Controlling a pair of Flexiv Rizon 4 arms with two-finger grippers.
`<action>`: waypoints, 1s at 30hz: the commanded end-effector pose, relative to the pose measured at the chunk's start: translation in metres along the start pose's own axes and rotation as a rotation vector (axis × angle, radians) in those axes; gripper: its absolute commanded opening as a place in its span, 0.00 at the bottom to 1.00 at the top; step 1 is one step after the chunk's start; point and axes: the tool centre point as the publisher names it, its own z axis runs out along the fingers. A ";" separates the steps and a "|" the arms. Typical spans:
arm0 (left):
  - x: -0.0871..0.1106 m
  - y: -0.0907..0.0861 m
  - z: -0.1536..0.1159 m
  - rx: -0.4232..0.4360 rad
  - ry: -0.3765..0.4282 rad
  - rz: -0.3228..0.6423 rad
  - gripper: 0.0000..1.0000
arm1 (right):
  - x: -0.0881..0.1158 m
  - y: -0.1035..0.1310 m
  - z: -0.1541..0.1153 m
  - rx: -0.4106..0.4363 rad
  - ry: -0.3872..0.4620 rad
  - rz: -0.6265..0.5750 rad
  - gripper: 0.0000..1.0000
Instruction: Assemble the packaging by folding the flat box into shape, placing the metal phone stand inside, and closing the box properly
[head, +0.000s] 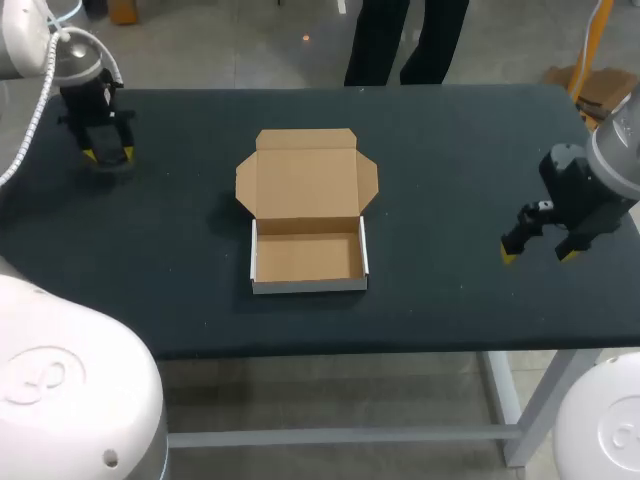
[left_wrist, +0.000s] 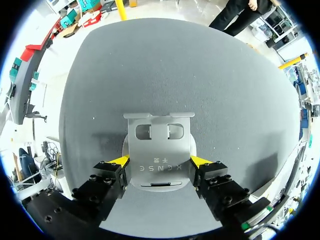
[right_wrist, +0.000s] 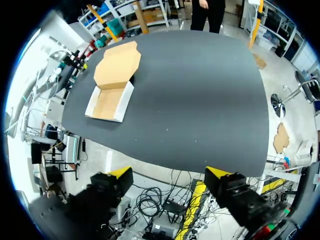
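Now L pincer (left_wrist: 159, 161) grips stand (left_wrist: 160, 137); box (head: 308, 258) open.

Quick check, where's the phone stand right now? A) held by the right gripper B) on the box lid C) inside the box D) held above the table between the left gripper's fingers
D: the left wrist view shows the phone stand held above the table between the left gripper tips; the box is empty.
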 end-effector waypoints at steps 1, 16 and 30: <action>0.003 0.039 -0.023 0.129 0.004 0.005 0.00 | 0.003 0.010 0.003 -0.048 0.041 -0.116 1.00; 0.030 0.094 -0.054 0.135 0.059 0.097 0.00 | 0.021 0.032 0.012 -0.291 0.215 -0.686 1.00; 0.053 0.133 -0.067 0.135 0.053 0.145 0.00 | 0.043 0.047 0.036 -0.327 0.335 -0.950 1.00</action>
